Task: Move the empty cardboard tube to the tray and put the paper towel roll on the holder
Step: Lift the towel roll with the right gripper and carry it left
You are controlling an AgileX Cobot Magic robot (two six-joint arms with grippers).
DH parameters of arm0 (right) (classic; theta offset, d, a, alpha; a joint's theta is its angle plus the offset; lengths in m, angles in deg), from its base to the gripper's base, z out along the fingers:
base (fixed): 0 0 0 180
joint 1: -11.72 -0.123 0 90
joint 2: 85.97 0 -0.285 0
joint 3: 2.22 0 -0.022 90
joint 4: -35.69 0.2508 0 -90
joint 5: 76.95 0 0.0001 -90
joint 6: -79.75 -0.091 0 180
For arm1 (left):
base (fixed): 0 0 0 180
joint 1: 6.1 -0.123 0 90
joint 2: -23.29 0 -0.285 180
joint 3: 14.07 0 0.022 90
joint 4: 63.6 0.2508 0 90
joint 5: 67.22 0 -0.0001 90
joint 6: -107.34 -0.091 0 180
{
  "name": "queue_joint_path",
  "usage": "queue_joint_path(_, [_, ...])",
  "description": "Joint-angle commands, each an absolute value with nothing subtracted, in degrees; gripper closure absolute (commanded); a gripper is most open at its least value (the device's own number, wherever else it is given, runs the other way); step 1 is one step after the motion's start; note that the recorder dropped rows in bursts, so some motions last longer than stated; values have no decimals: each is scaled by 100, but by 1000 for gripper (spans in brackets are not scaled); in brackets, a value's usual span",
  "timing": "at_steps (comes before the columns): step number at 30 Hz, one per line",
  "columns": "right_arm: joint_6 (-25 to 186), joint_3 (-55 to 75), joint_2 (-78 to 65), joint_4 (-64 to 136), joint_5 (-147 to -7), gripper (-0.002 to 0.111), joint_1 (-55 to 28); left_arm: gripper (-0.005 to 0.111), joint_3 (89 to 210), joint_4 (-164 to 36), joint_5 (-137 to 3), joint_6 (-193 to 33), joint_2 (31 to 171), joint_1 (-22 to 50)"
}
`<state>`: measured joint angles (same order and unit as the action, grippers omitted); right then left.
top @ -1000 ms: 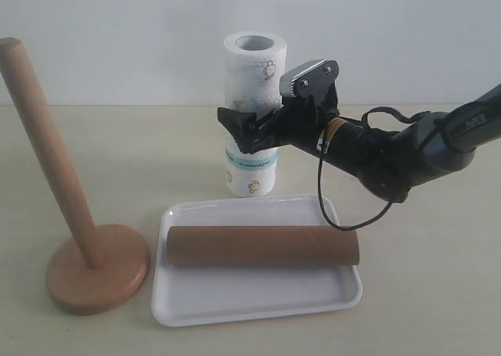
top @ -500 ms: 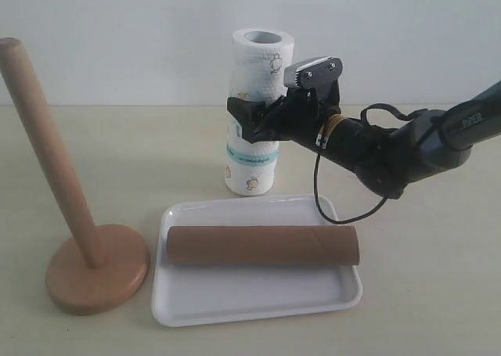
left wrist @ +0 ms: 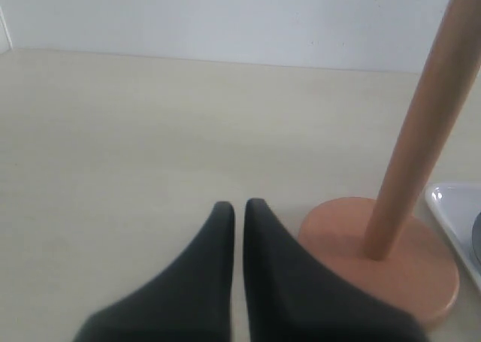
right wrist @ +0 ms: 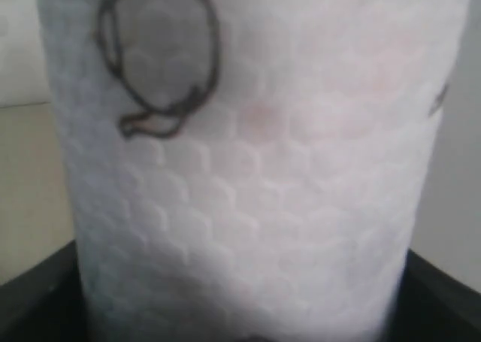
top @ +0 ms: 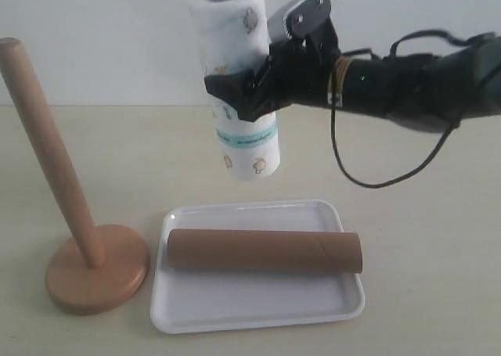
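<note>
The right jaws grip the paper towel roll (top: 249,149) around its middle, holding it slightly tilted in the air above the pale counter (top: 423,239), a white wall (top: 117,27) behind. The empty cardboard tube (top: 264,251) lies in the tray (top: 258,313), with the holder (top: 48,145) standing beside it. Only the left wrist view shows the left jaws, pressed together near the holder's base.

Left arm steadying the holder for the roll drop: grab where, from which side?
Probably the holder by its pole, just above its disc base, from the side away from the tray. The pole is slim and round, easy to pinch; the base lies flat and wide. Gripping low keeps the tip free for the paper towel roll.
</note>
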<state>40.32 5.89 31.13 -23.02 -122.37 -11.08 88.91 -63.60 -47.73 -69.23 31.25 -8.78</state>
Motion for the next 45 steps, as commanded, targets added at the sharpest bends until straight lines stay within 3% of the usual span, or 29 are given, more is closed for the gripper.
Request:
queue_joint_path(1, [3535,796,2021,-3192,-12056,109,-1116,102,8871,-6420,-4787,-6927,3108,-891])
queue_joint_path(9, [2738,1094,776,-3305,-11906,109,-1345,102,8871,-6420,-4787,-6927,3108,-891])
queue_joint_path(19, [2490,386,-29,-2614,-9890,109,-3006,102,8871,-6420,-4787,-6927,3108,-891])
queue_joint_path(33, [1686,-1935,1102,-2614,-8880,109,-4230,102,8871,-6420,-4787,-6927,3108,-891])
queue_joint_path(45, [2052,-2230,2023,-2607,-9208,109,-4279,102,8871,-6420,-4787,-6927,3108,-891])
